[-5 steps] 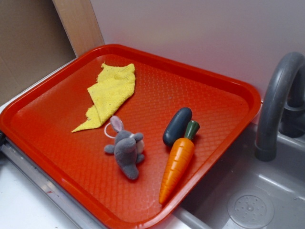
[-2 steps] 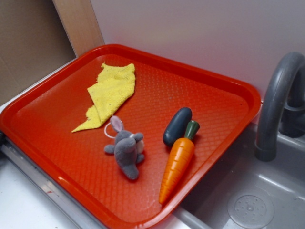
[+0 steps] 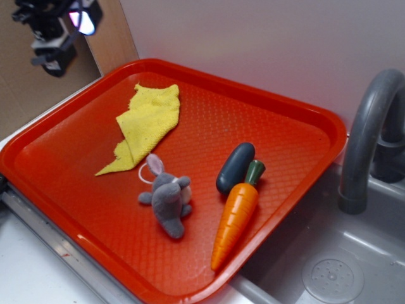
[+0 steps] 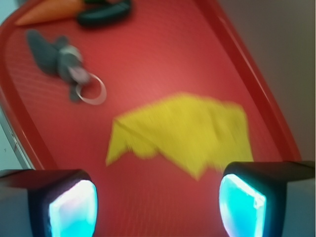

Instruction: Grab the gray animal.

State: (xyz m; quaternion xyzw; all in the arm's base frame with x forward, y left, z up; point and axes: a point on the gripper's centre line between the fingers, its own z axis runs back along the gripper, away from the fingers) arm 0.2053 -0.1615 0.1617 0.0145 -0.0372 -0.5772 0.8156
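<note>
The gray animal (image 3: 169,199) is a small gray plush bunny lying on the red tray (image 3: 76,164), near its front middle, with a white ring by its ears. It also shows in the wrist view (image 4: 57,57) at the upper left. My gripper (image 3: 60,31) is at the top left of the exterior view, high above the tray's far left corner and well away from the bunny. In the wrist view the gripper (image 4: 158,205) is open and empty, its two lit pads wide apart over bare tray.
A yellow cloth (image 3: 149,123) lies on the tray between gripper and bunny. An orange toy carrot (image 3: 235,215) and a dark oblong toy vegetable (image 3: 235,167) lie right of the bunny. A gray sink (image 3: 329,266) with a faucet (image 3: 370,133) is at the right. A wall stands behind.
My gripper has come into the exterior view at the top left; it was out of view before. The bunny and the other things on the tray have not moved.
</note>
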